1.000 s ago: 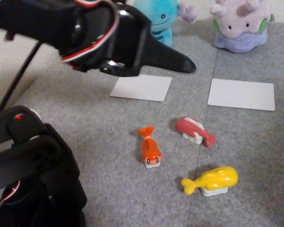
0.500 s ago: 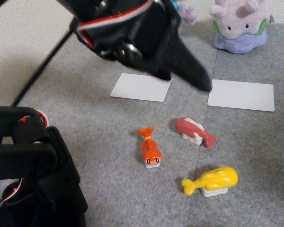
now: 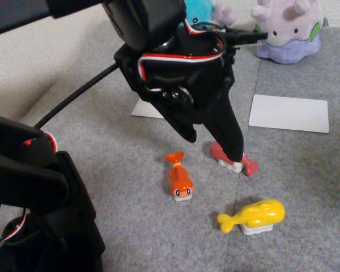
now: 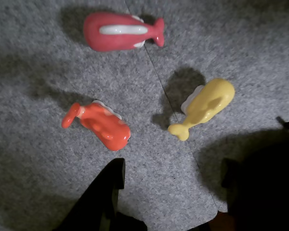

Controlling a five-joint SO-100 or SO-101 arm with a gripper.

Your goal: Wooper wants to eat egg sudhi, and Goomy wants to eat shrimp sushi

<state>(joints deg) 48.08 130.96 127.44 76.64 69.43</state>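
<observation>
While the gripper (image 4: 171,180) hung with fingers apart and empty, egg sudhi (image 4: 203,107) and shrimp sushi (image 4: 100,124) were catalogued just ahead, unpicked.

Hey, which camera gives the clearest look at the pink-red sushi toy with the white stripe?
The wrist view: the pink-red striped sushi toy lies fully exposed there, white stripe and tail both plain. In the fixed view the open hand hangs in front of it, leaving just part of the body, the white base and the tail showing.
</observation>
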